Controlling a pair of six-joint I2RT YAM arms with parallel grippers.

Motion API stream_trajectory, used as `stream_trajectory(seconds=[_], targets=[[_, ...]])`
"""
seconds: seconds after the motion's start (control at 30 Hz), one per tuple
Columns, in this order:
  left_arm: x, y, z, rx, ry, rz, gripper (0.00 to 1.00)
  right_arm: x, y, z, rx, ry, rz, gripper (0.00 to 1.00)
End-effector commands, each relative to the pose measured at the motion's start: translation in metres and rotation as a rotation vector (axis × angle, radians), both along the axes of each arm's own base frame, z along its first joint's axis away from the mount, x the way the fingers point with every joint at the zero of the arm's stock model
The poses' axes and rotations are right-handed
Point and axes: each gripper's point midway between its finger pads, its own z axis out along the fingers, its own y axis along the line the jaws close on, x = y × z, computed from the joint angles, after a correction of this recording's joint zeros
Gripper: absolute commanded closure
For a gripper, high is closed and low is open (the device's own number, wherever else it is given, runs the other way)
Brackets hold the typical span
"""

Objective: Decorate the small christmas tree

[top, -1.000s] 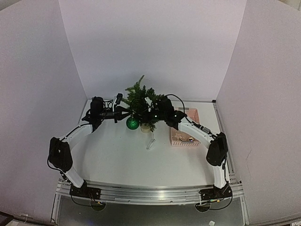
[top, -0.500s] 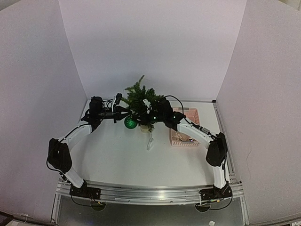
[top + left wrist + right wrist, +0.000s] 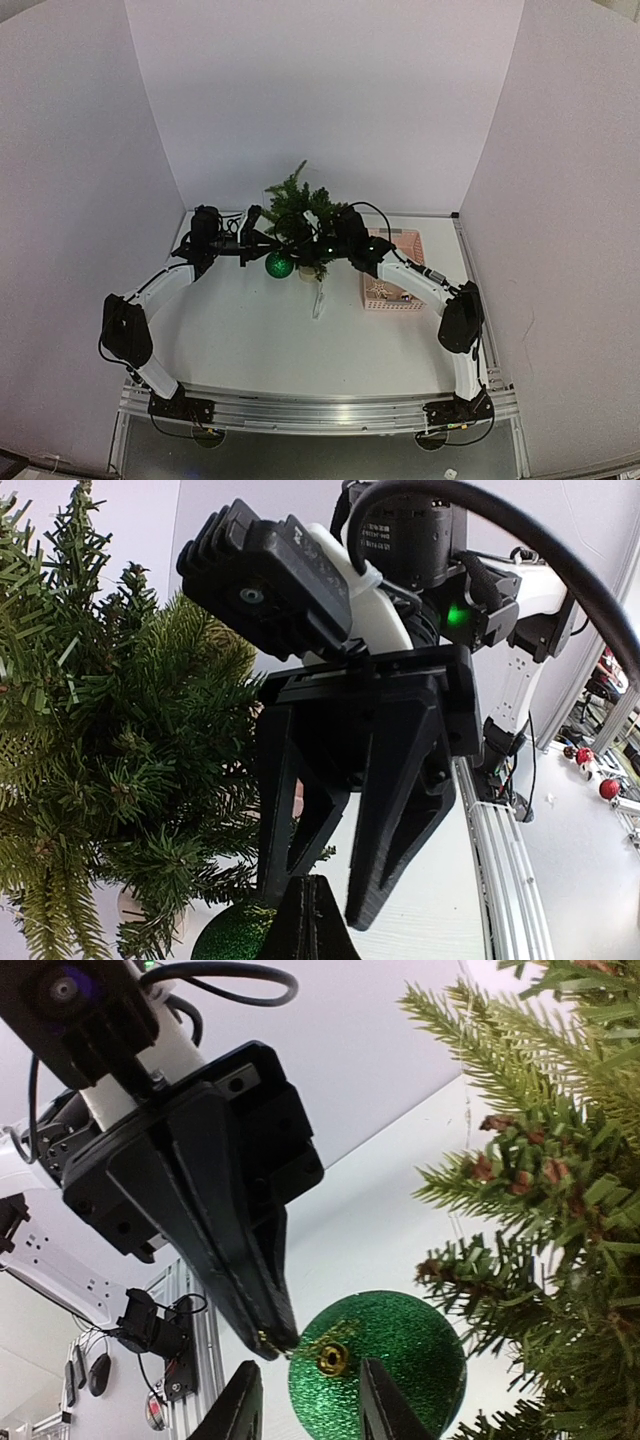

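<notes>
The small christmas tree [image 3: 294, 212] stands at the back middle of the table on a pale base. It also shows in the left wrist view [image 3: 110, 770] and the right wrist view [image 3: 560, 1190]. A glittery green ball [image 3: 279, 265] hangs at the tree's lower left. My left gripper [image 3: 264, 244] is shut on the ball's gold loop, as seen from the right wrist [image 3: 272, 1338]. My right gripper [image 3: 312, 1400] is open, with a finger on either side of the ball's gold cap [image 3: 330, 1358]. Its fingers [image 3: 400, 810] face the left wrist camera.
A pink basket [image 3: 392, 272] with small ornaments stands right of the tree, under the right forearm. A pale slim item [image 3: 320, 300] lies on the table in front of the tree. White walls enclose the table on three sides.
My left gripper has moved slightly toward the front, and the green ball has shifted a little with it. The right gripper stays at the tree.
</notes>
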Motion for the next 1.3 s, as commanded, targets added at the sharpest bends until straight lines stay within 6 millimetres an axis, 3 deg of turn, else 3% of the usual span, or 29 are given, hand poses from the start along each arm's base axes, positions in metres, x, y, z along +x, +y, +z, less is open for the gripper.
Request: stream_trajectory(seconds=[0.0, 0.17, 0.23, 0.37, 0.5, 0.77, 0.83, 0.97, 1.27], targets=[[-0.014, 0.003, 0.024, -0.019, -0.077, -0.028, 1.0, -0.013, 0.003, 0.026, 0.061, -0.038, 0.07, 0.68], [-0.015, 0.002, 0.026, -0.023, -0.075, -0.032, 1.0, -0.008, 0.006, 0.031, 0.08, -0.048, 0.058, 0.91], [-0.015, 0.003, 0.028, -0.025, -0.076, -0.031, 1.0, -0.007, 0.007, 0.031, 0.082, -0.049, 0.057, 0.96], [-0.015, 0.003, 0.03, -0.029, -0.074, -0.035, 1.0, -0.005, 0.006, 0.029, 0.076, -0.05, 0.04, 0.96], [-0.016, 0.002, 0.035, -0.045, -0.079, -0.041, 1.0, -0.004, 0.007, 0.025, 0.071, -0.043, 0.039, 0.84], [-0.02, 0.005, 0.05, -0.085, -0.058, -0.067, 1.0, -0.007, 0.007, 0.024, 0.073, -0.041, 0.058, 0.83], [-0.021, 0.005, 0.052, -0.088, -0.055, -0.075, 1.0, -0.008, 0.007, 0.025, 0.074, -0.043, 0.059, 0.85], [-0.022, 0.006, 0.05, -0.082, -0.042, -0.082, 1.0, -0.008, 0.006, 0.028, 0.079, -0.057, 0.056, 0.99], [-0.014, 0.012, 0.039, -0.025, -0.075, -0.034, 1.0, -0.007, -0.002, 0.028, 0.066, -0.084, 0.022, 1.0]])
